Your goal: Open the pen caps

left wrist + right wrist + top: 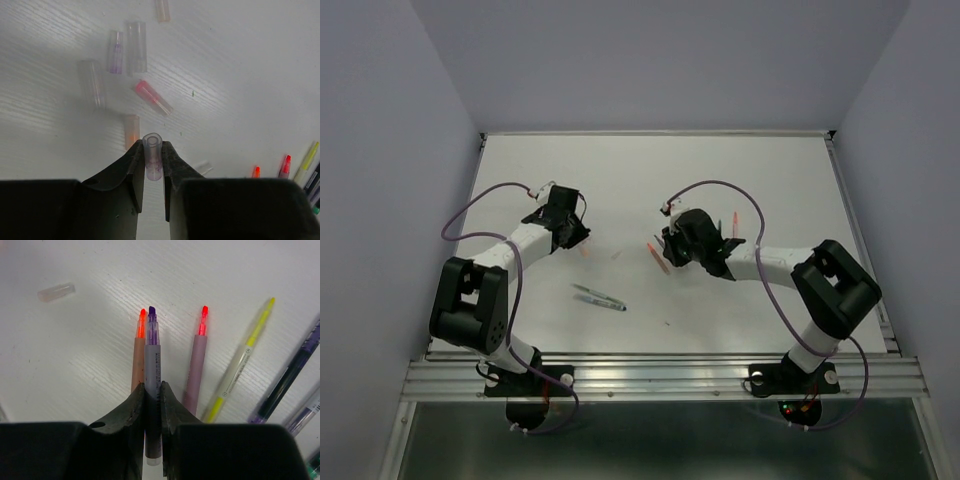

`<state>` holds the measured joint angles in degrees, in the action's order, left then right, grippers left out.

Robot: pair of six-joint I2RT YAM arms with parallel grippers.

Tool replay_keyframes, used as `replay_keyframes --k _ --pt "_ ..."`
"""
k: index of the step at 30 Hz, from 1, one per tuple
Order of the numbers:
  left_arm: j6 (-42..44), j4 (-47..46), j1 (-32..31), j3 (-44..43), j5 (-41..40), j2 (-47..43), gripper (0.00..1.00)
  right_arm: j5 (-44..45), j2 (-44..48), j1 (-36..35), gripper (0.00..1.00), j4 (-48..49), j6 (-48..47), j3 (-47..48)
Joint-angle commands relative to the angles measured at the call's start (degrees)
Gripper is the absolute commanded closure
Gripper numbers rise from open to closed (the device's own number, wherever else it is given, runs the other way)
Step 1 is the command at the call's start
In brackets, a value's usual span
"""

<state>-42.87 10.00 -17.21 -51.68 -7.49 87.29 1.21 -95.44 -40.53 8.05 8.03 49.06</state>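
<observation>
My left gripper [153,150] is shut on a clear purple-tinted pen cap [152,157], held above the table. Several loose caps lie below it: a pink one [153,98], an orange one [132,130], a purple one [116,52] and clear ones [136,47]. My right gripper [153,390] is shut on a grey pen with a bare purple tip [152,345]. Beside it lie uncapped pens: an orange one [138,357], a pink one [197,360] and a yellow one [245,357]. In the top view the left gripper [563,222] and right gripper [672,240] hover over mid-table.
Two capped pens [598,297] lie near the table's front middle. Dark purple and grey pens [292,375] lie at the right of the right wrist view. A clear cap [56,292] lies alone at its upper left. Pen tips [285,167] show at the left wrist view's lower right.
</observation>
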Motion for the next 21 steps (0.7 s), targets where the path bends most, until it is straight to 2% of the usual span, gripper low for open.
replay_keyframes --k 1,5,6,10,12,17,20,21 --pt "0.77 1.25 -0.45 1.23 -1.22 -2.12 1.00 1.69 -0.97 0.28 0.83 3.28 -1.62 2.71" --pt "0.77 1.34 -1.24 1.06 -1.30 -0.89 0.95 1.69 -1.85 0.28 0.74 2.50 -1.27 3.06" --pt "0.69 1.60 -1.59 0.62 -1.39 -0.28 0.94 1.51 -1.77 0.28 0.69 2.14 -1.18 3.32" --pt "0.25 2.39 -2.47 -0.44 -2.44 1.04 0.94 1.51 -0.54 0.28 0.56 1.88 -0.56 3.24" --pt "0.07 2.74 -2.74 -1.05 -2.62 1.83 0.94 0.81 0.95 0.28 0.52 1.35 -0.65 3.24" --pt "0.77 3.62 -3.09 -2.46 -3.32 3.68 0.91 -3.82 5.95 0.28 0.28 0.47 -0.91 2.10" --pt "0.60 4.06 -3.53 -3.25 -3.76 4.82 0.84 -6.21 9.56 0.28 0.18 0.47 -0.91 0.52" --pt "0.60 4.15 -3.62 -3.51 -3.42 5.17 0.82 -6.92 10.35 0.28 0.10 0.47 -0.83 0.08"
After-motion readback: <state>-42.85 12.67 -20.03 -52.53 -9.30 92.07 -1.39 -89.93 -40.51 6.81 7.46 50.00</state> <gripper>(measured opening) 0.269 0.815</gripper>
